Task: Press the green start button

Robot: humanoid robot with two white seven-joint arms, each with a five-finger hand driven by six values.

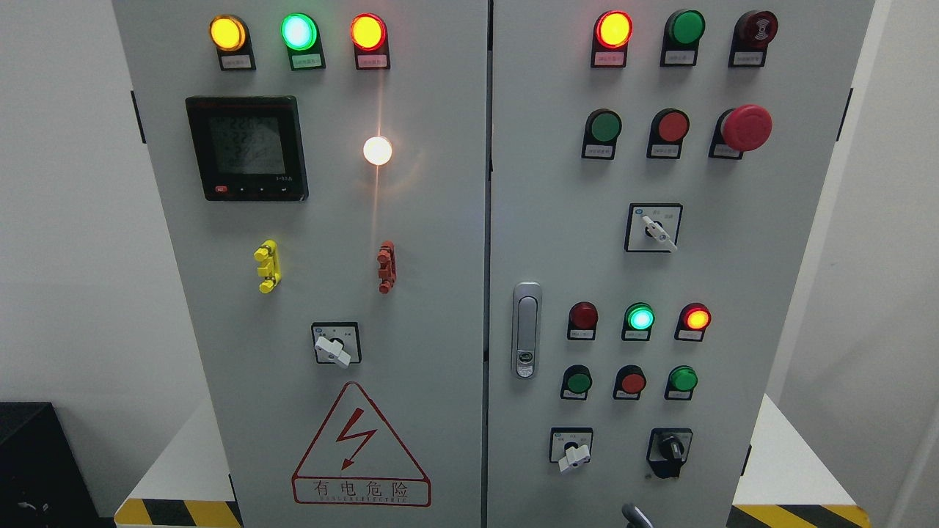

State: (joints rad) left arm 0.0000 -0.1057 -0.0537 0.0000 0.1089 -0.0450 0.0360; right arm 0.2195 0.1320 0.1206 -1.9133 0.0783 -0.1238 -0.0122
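Note:
A grey control cabinet fills the head view, with two doors. On the right door there is a green push button (605, 126) in the upper row, next to a red button (672, 127) and a red mushroom stop (746, 127). Lower down are two more green buttons (578, 382) (683, 379) with a red button (631, 382) between them. Above these a green lamp (640, 317) is lit. A small grey tip, probably part of my right hand (635, 516), shows at the bottom edge, well below all the buttons. My left hand is out of view.
Rotary switches (653, 229) (572, 453) (669, 449) and a door handle (525, 330) stick out of the right door. The left door carries a meter (246, 147), lit lamps, a rotary switch (335, 345) and a warning triangle (359, 447). White walls stand on both sides.

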